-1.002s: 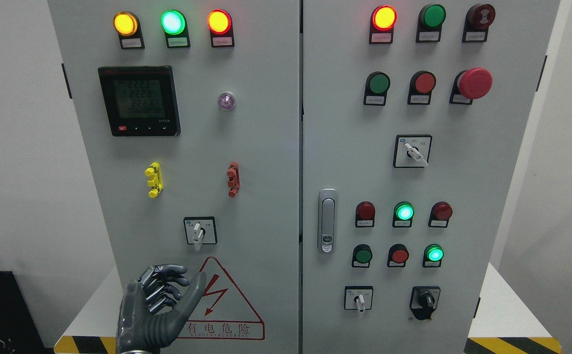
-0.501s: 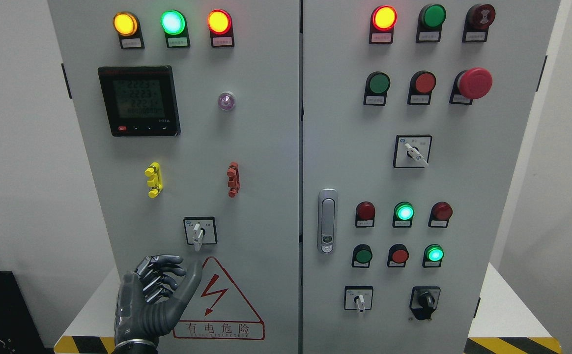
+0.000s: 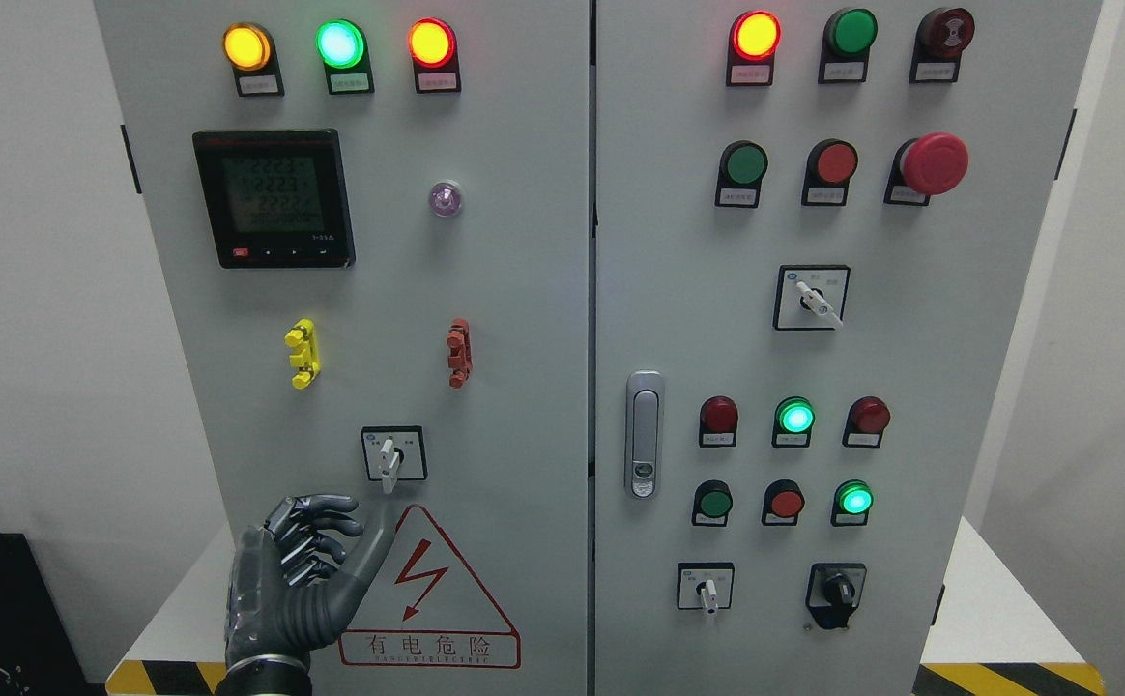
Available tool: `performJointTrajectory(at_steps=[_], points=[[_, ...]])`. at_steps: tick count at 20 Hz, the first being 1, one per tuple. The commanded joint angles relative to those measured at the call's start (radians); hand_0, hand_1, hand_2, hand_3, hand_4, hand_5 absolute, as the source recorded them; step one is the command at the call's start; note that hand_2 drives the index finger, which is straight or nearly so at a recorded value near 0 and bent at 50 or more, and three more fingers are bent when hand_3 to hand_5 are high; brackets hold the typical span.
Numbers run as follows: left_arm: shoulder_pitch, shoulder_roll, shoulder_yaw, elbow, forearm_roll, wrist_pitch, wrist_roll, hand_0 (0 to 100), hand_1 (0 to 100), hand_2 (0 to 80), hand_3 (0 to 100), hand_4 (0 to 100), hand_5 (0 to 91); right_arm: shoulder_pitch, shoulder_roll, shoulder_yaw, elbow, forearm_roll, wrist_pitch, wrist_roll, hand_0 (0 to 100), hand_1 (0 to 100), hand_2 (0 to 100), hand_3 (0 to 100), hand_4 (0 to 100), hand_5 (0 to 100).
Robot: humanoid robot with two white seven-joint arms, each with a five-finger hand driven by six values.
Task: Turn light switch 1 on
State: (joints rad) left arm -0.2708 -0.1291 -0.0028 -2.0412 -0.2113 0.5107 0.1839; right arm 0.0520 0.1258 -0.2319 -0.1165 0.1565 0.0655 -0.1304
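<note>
The small white rotary selector switch (image 3: 390, 456) on the grey metal cabinet's left door (image 3: 524, 319) is taken as the target; its lever points down. The dark grey left hand (image 3: 302, 572) is raised just below-left of it, fingers loosely curled, thumb extended toward the switch, grasping nothing, seemingly staged for a turn.

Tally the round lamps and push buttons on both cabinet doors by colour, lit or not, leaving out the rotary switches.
Yellow: 1
Green: 6, the first at the left door's top
Red: 8, counting the mushroom button and the dark one at top right
Clear or purple: 1
Total: 16
</note>
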Motion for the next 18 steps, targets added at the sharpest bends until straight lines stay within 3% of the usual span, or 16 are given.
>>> performJointTrajectory(at_steps=[1, 18], points=[[-0.014, -0.009, -0.022, 0.01, -0.003, 0.006, 0.02, 13, 72, 48.5, 68, 82, 79.1, 0.0, 0.0, 0.0, 0.0, 0.0, 0.0, 0.0, 30, 0, 0, 0, 0, 0], [-0.047, -0.014, -0.032, 0.046, 0.004, 0.025, 0.022, 17, 72, 48.6, 69, 82, 80.1, 0.0, 0.0, -0.001, 0.0, 0.0, 0.0, 0.0, 30, 0, 0, 0, 0, 0]])
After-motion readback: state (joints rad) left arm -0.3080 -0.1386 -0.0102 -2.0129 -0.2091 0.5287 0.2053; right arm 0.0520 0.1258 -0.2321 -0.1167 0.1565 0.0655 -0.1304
